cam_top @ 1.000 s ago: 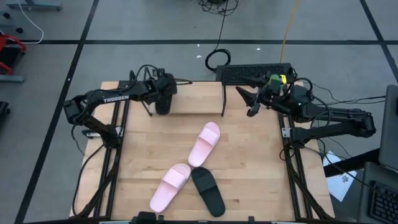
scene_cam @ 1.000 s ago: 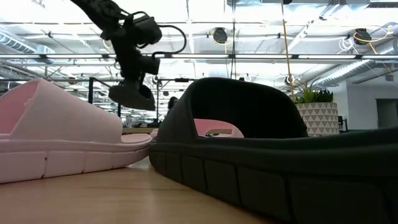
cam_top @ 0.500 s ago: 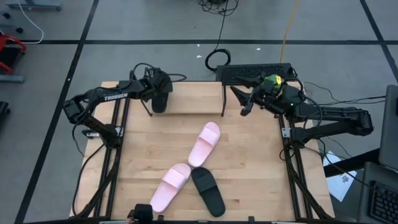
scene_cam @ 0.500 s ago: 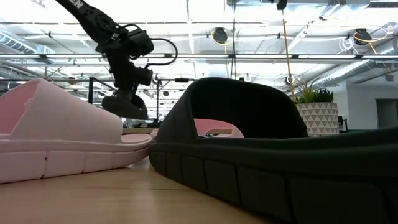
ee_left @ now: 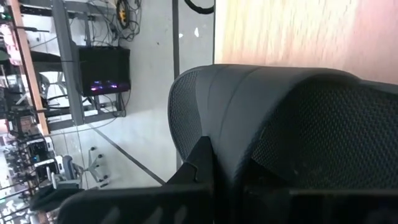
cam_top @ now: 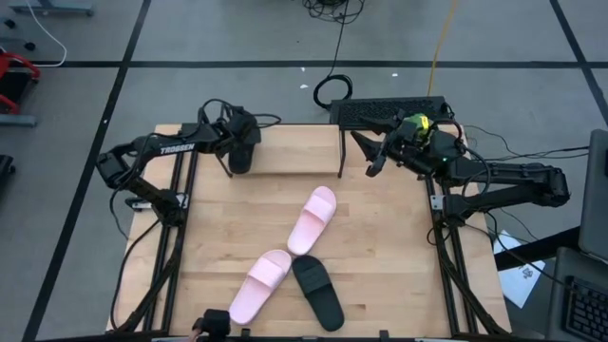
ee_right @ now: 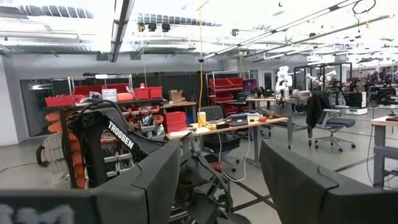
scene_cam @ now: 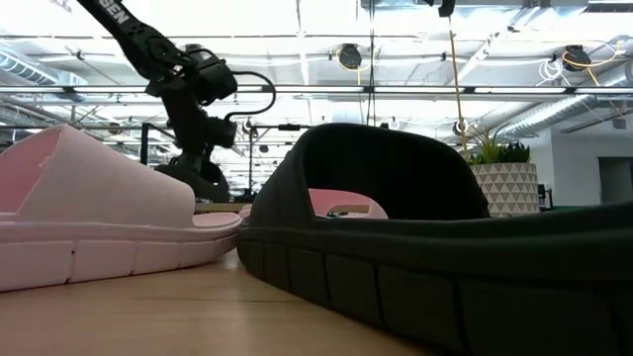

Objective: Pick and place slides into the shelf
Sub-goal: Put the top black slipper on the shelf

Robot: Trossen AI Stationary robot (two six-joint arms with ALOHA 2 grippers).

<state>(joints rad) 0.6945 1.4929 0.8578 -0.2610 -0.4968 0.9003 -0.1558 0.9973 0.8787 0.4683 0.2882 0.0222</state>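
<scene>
Apparently the left gripper [cam_top: 242, 152] holds a black slide [ee_left: 292, 143] over the shelf [cam_top: 294, 150].

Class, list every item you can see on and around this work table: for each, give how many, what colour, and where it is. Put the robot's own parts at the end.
pink slides: two, pale pink, one mid-table, one toward the near edge, left of the loose black one.
black slides: two, matte black, one near the table's front edge, one gripped over the shelf's left end.
shelf: one, light wood with black wire ends, at the table's far edge.
keyboard: one, black, beyond the shelf.
table: one, light wood.
left gripper: fingers shut on a black slide at the shelf.
right gripper: fingers open, empty, off the shelf's right end.
</scene>
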